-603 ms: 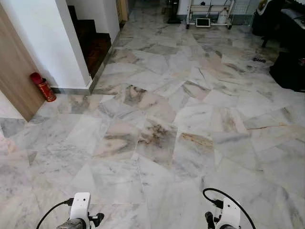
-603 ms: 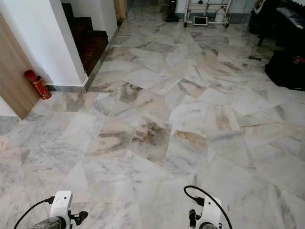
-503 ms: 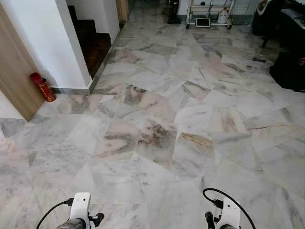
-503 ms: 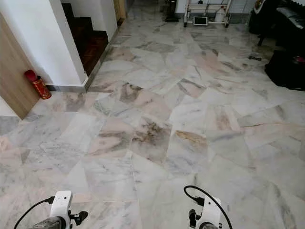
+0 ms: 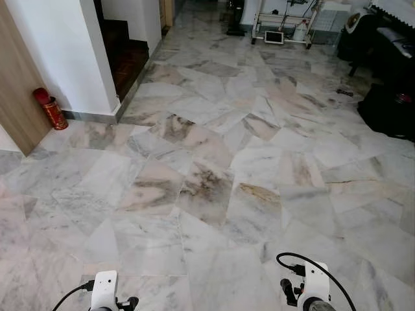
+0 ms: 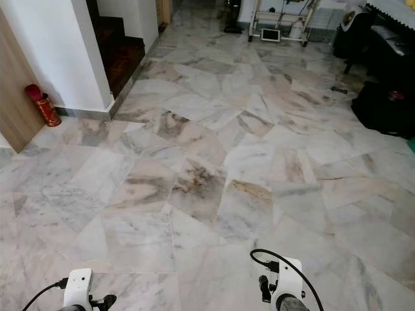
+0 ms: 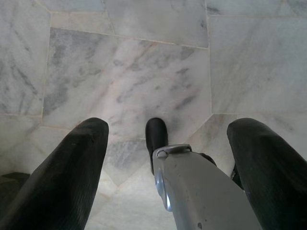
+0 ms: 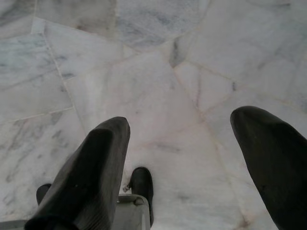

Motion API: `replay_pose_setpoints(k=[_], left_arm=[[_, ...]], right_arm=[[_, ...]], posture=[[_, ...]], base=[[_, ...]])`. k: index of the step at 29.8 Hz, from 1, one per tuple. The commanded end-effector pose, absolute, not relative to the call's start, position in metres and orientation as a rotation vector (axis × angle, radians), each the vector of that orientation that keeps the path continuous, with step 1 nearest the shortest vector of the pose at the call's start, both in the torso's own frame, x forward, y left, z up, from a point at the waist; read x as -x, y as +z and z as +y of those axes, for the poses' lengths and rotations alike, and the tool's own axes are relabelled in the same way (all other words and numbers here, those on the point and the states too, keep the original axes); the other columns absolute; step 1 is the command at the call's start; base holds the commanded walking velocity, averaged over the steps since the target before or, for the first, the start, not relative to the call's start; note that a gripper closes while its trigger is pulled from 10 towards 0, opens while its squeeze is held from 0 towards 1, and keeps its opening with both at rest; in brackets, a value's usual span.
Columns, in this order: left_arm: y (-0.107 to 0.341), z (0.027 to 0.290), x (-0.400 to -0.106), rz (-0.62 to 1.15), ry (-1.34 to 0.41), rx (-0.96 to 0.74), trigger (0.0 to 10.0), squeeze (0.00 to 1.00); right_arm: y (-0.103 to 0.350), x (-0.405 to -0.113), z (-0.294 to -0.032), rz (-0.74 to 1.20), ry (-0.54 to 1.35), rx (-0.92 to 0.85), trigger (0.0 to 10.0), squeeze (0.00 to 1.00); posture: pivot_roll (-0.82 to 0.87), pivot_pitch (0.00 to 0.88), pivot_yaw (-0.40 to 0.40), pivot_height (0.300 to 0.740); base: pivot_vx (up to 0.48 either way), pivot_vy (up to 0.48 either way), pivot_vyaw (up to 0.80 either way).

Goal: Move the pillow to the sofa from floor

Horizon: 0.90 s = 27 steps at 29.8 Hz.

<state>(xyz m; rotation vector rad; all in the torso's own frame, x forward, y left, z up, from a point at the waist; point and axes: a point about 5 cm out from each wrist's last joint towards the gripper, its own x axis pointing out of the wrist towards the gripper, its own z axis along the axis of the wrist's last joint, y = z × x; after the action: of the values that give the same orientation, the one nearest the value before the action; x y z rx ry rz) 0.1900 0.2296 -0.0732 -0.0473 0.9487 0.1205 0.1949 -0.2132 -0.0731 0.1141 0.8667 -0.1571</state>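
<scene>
Item 1. Left tool [image 7: 168,127]: two long black fingers [image 7: 79,167] spread wide apart, nothing between them. It hangs low, pointed down at the floor. Directly beneath its gap are the black rounded toe [image 7: 157,136] and silver shin [image 7: 201,191] of the robot's own leg.

Item 2. Right tool [image 8: 182,122]: fingers likewise parted and empty, pointed down at the floor, with another black toe [image 8: 142,184] below it.

Item 3. Pillow: place, heading and long axis cannot be told.

Item 4. Polished marble floor [image 5: 207,188]: irregular angular slabs, grey-white with pink and brown veining. It lies under both tools and stretches far ahead of them.

Item 5. Red cylindrical canister [image 5: 50,109]: upright on the floor, far ahead and to the left of the left tool. It stands just beside a light wooden panel [image 5: 16,78] and near a white wall block [image 5: 65,52].

Item 6. Dark wooden staircase [image 5: 126,52]: beyond the white wall block, ahead-left of both tools.

Item 7. White metal-framed trolley [image 5: 285,26]: farthest ahead, across the floor.

Item 8. Black furniture and a bulky black bag [image 5: 389,97]: far ahead and to the right of the right tool.
</scene>
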Motion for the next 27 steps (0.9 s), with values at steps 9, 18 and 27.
replay_pose_setpoints(k=[9,18,27], left_arm=[[-0.069,0.236,-0.195,0.954,0.079,-0.023,10.0,0.00],[-0.066,0.237,-0.200,0.953,0.066,-0.058,10.0,0.00],[-0.070,0.229,-0.198,0.945,0.103,-0.010,10.0,0.00]], right_arm=[[-0.076,-0.194,-0.202,0.875,-0.170,-0.161,10.0,0.00],[-0.079,-0.190,-0.198,0.889,-0.182,-0.173,10.0,0.00],[-0.080,-0.187,-0.200,0.864,-0.276,-0.259,10.0,0.00]], posture=[[-0.09,0.013,0.013,0.740],[-0.12,0.000,0.027,0.740],[-0.14,0.000,0.010,0.740]], base=[[0.000,0.000,0.00],[0.000,0.000,0.00],[0.000,0.000,0.00]])
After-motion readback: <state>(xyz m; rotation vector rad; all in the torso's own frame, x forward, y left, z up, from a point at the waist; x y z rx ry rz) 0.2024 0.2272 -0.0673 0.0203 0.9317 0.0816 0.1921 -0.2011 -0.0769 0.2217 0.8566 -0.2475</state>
